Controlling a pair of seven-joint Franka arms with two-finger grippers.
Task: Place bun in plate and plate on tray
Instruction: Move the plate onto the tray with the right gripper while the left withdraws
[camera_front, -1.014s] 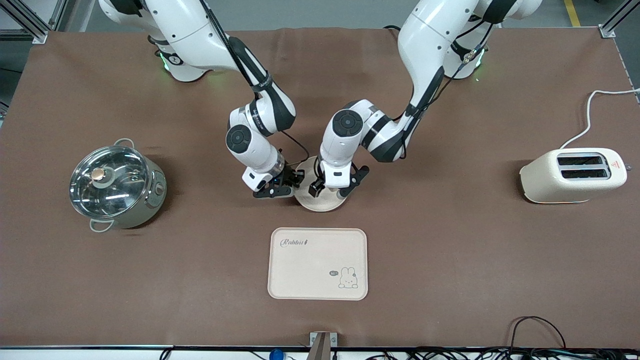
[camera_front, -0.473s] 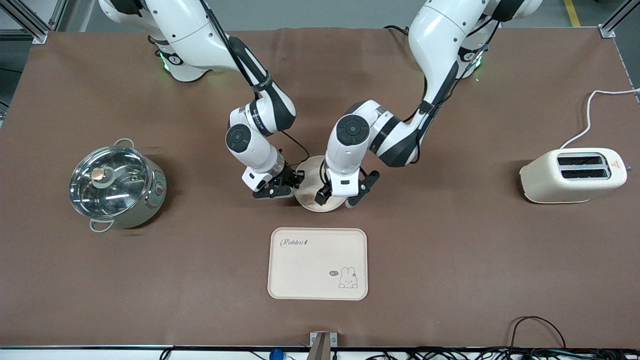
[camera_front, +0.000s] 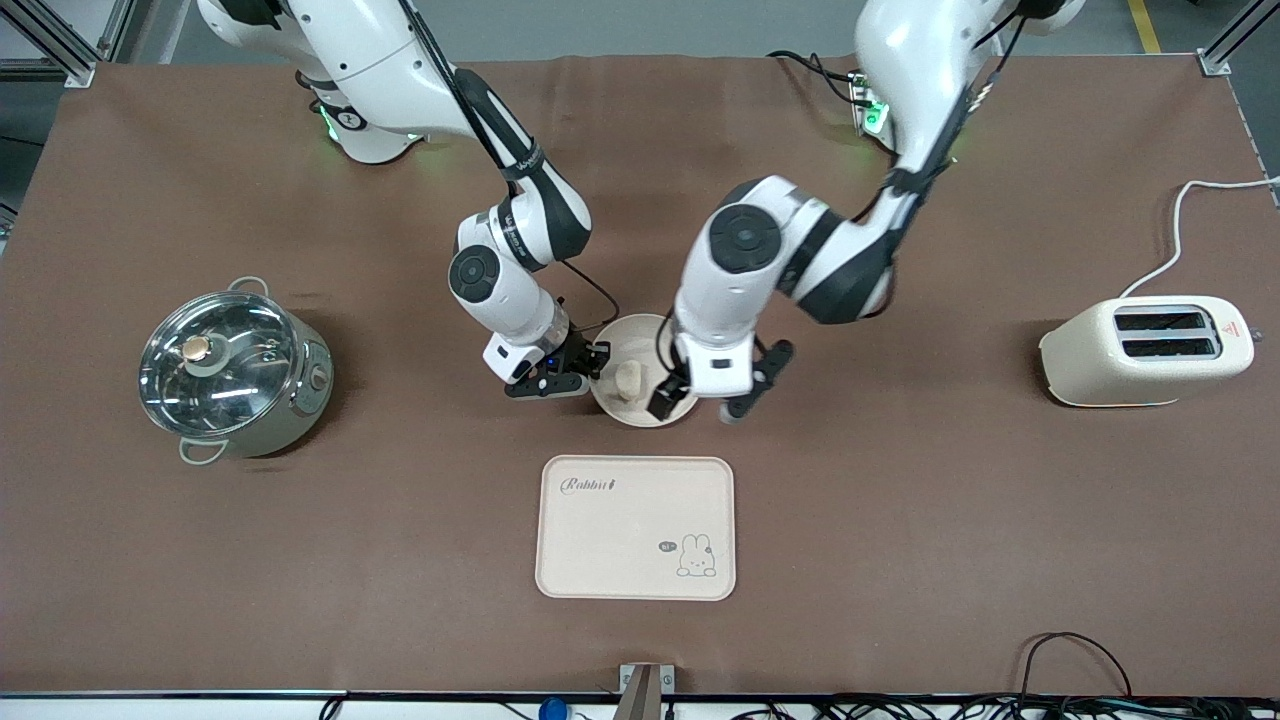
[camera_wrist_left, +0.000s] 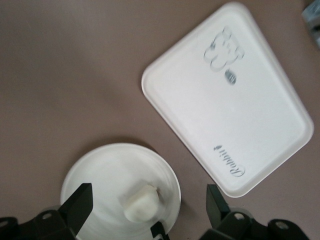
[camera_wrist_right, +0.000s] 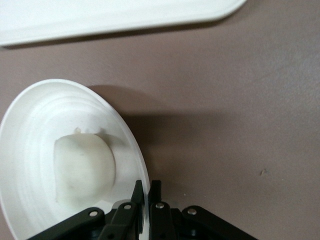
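The bun (camera_front: 628, 379) lies in the round plate (camera_front: 645, 340) at mid-table. My right gripper (camera_front: 592, 364) is shut on the plate's rim at the side toward the right arm's end; the right wrist view shows the rim (camera_wrist_right: 142, 170) pinched between my right gripper's (camera_wrist_right: 148, 192) fingers, with the bun (camera_wrist_right: 82, 170) beside them. My left gripper (camera_front: 703, 402) is open and empty, over the plate's edge toward the left arm's end. In the left wrist view my left gripper (camera_wrist_left: 148, 205) hangs above the bun (camera_wrist_left: 142, 202) and plate (camera_wrist_left: 100, 165). The Rabbit tray (camera_front: 636, 527) lies empty, nearer the front camera than the plate.
A steel pot with a glass lid (camera_front: 232, 372) stands toward the right arm's end. A cream toaster (camera_front: 1148, 350) with a white cord stands toward the left arm's end. Cables hang along the table's front edge.
My left gripper has lifted off the plate and moved toward the left arm's end, and the bun now shows lying in the plate. The right gripper has held still on the rim.
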